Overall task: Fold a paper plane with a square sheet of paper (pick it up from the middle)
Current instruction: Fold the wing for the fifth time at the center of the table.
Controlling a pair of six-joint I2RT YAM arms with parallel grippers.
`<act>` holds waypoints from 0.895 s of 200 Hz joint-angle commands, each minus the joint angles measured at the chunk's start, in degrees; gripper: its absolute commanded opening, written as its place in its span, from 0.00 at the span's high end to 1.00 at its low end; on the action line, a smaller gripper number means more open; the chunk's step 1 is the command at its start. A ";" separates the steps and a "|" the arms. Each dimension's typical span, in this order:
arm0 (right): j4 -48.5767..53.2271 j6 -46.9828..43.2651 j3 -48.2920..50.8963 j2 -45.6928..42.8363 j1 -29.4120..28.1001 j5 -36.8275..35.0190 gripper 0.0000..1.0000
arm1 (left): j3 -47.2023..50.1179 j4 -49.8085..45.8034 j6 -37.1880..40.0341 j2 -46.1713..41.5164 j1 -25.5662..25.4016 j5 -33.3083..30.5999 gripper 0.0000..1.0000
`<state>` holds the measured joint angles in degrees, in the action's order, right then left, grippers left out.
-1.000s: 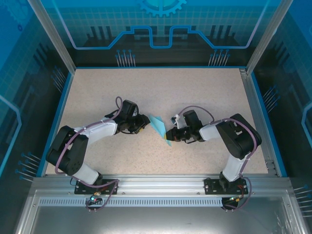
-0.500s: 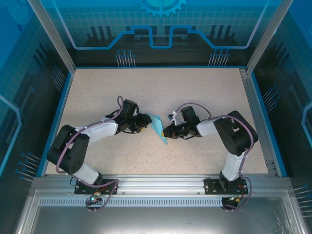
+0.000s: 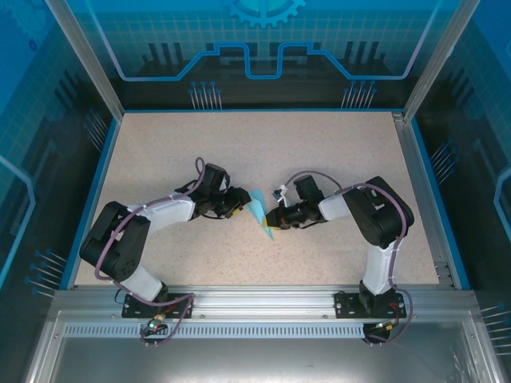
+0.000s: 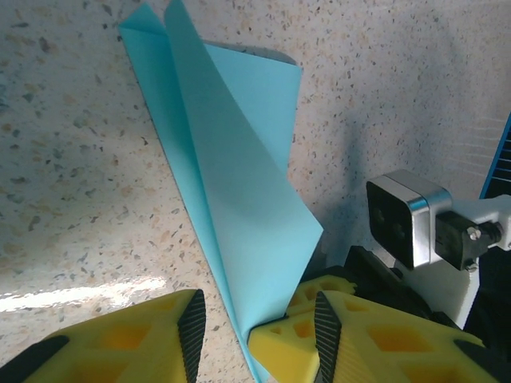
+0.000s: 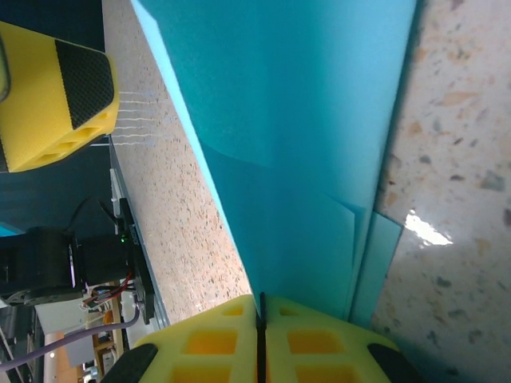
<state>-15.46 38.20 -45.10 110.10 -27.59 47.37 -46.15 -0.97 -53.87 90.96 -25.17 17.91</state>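
So the sheet of paper (image 3: 257,211) is sitting pretty much dead centre of the speckled surface (image 3: 319,152), folded into a narrow wedge. There's loads of bare room lying around it, with the blue border (image 3: 97,191) on the left and the metal rail (image 3: 255,297) at the bottom of the frame both sitting well apart from it. Its long axis is running from upper left to lower right in the top view, pointy end aiming down toward the rail. The right gripper (image 3: 272,217) is sitting at the paper's lower right, jaws pinching tight on that end. Its wrist view is showing both yellow fingers (image 5: 319,347) pressing together with the blue layers feeding into the seam. The left gripper (image 3: 239,204) is sitting just beside the paper's left edge, jaws standing partly open, not clamping anything I can make out. In its wrist view the sheet is slanting from upper left down into the gap, one flap lifting off the surface.
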 commanded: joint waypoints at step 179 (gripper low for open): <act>-0.53 11.56 1.01 1.92 1.31 -0.34 0.93 | 1.19 8.30 1.83 2.02 -1.45 4.75 0.57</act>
<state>-18.83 48.71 -44.53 110.98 -27.42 47.37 -45.50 3.81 -53.82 91.94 -25.74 20.29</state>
